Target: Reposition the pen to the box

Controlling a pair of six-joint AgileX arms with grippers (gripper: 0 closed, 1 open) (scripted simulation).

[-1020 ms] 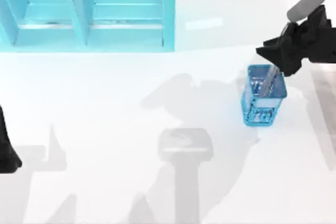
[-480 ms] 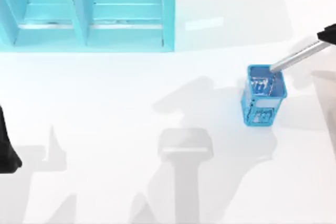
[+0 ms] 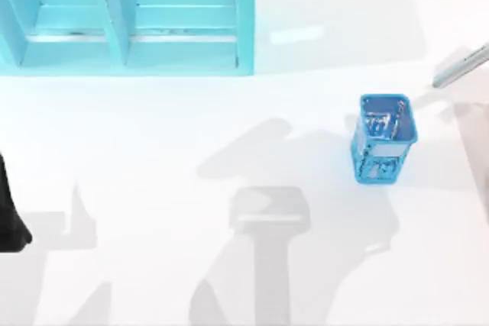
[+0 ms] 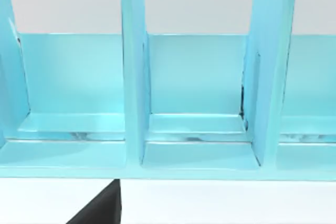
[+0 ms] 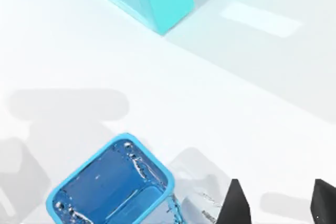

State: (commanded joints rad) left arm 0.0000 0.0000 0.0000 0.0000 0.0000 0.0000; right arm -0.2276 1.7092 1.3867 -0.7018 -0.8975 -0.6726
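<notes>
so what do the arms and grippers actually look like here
What shows is plain matte black with no markings or cables. The left arm is a dark tapering shape at the table's left edge, and a black wedge of it shows in the left wrist view. The right gripper has two black pointed fingertips, triangular in outline.

The pen (image 3: 461, 66) is rising clear of the blue mesh holder (image 3: 383, 139) and drifting toward the table's right edge, while the right arm is retreating out of the top view.
</notes>
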